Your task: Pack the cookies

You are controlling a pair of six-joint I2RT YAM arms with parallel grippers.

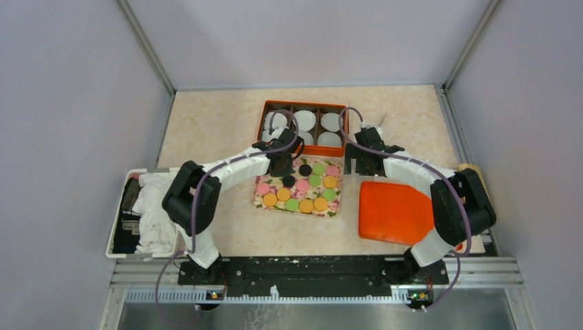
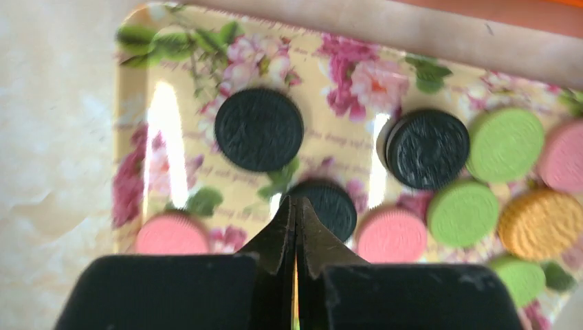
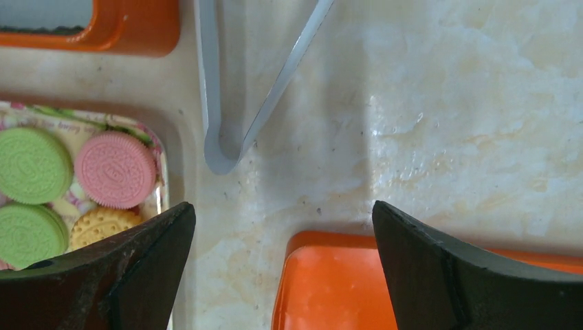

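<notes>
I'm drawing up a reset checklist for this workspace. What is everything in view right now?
cookies: over a dozen, black, pink, green, orange, on floral tray
floral tray: one, cream and pink, centre
box: one, orange, behind tray, holding white paper cups
lid: one, orange, right of tray
tongs: one, metal, right of box
bin: one, white, far left, holding cloth
left end effector: shut, over tray
right end effector: open, near lid

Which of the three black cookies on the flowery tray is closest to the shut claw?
The bottom black cookie in the left wrist view: the left gripper tips overlap it, while the other two black cookies lie clear of them.
</notes>
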